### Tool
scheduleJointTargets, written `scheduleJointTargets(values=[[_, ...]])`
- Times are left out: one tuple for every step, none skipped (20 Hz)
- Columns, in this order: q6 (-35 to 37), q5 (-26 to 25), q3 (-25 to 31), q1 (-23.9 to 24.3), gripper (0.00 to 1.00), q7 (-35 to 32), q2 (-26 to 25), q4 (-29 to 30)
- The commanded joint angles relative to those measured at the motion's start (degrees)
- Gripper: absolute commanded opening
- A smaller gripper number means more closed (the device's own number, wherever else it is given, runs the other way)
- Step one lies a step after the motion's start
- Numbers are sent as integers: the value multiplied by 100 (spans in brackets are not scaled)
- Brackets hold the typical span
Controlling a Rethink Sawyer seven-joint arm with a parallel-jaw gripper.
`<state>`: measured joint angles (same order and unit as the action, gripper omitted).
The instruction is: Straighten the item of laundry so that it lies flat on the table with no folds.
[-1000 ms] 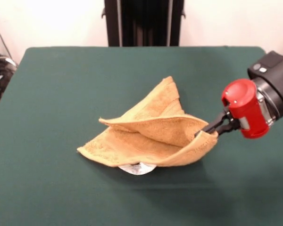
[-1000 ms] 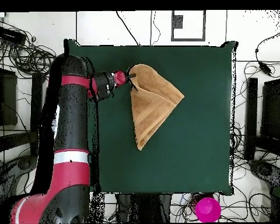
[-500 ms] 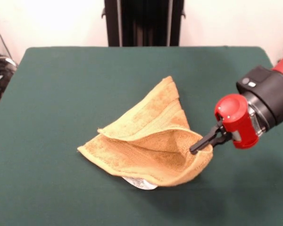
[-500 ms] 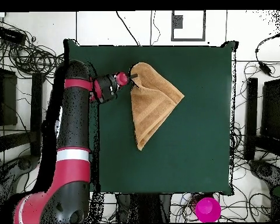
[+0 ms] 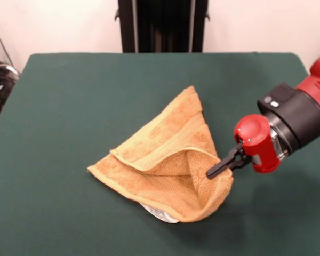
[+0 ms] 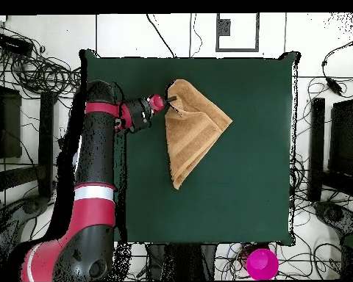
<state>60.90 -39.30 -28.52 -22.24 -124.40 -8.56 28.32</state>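
Note:
The item of laundry (image 5: 160, 160), an orange-tan terry towel, lies folded into a rough triangle near the middle of the green table (image 5: 69, 96). Its right-hand layer curls up off the cloth, and a white tag (image 5: 161, 214) peeks out under its near edge. My gripper (image 5: 214, 170) comes in from the right on the red and black arm. Its thin black fingers are pressed together on the raised right edge of the towel. In the overhead view the gripper (image 6: 168, 100) meets the towel (image 6: 195, 132) at its upper left corner, with the table (image 6: 253, 191) bare around it.
A magenta cup (image 6: 262, 263) stands on the floor beyond the table's lower edge in the overhead view. Cables and dark equipment (image 6: 32, 70) ring the table. The arm's red and black body (image 6: 95, 183) lies over the table's left edge.
The gripper has moved inward and down with the towel's edge. The flap that stood raised has sunk and folded over toward the towel's middle.

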Motion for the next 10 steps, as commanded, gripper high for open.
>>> scheduleJointTargets(values=[[-382, -159, 116, -120, 0, -1308, -349, 610], [-398, -170, 117, -123, 0, -1329, -345, 617], [-324, -135, 142, -106, 0, -1295, -343, 602], [-249, -99, 166, -90, 0, -1262, -340, 587], [-231, -91, 172, -85, 0, -1261, -339, 584], [-242, -89, 179, -80, 0, -1249, -336, 581], [-250, -85, 185, -75, 0, -1230, -333, 575], [-265, -83, 195, -67, 0, -1198, -330, 566], [-262, -80, 197, -64, 0, -1185, -330, 555], [-264, -80, 198, -60, 0, -1178, -330, 546]])
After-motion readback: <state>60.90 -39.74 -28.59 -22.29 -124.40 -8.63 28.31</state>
